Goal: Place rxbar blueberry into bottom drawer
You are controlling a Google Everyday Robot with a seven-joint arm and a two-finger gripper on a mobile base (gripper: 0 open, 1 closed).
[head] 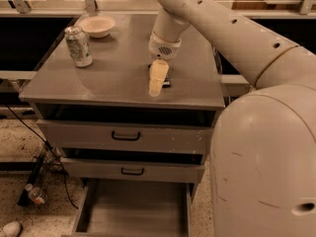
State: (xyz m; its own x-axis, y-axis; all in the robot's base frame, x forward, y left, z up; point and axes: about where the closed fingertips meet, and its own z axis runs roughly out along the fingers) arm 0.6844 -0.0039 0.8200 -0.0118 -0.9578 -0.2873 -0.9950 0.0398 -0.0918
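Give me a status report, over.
Gripper low over the bar on the cabinet top. Bar mostly hidden under it. Bottom drawer open below. Can and bowl well clear.

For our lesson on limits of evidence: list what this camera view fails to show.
Camera view:
rxbar blueberry: mostly hidden behind the gripper, poised over it on the cabinet top.
bottom drawer: front cut off by the lower edge.
can: label too small to read.
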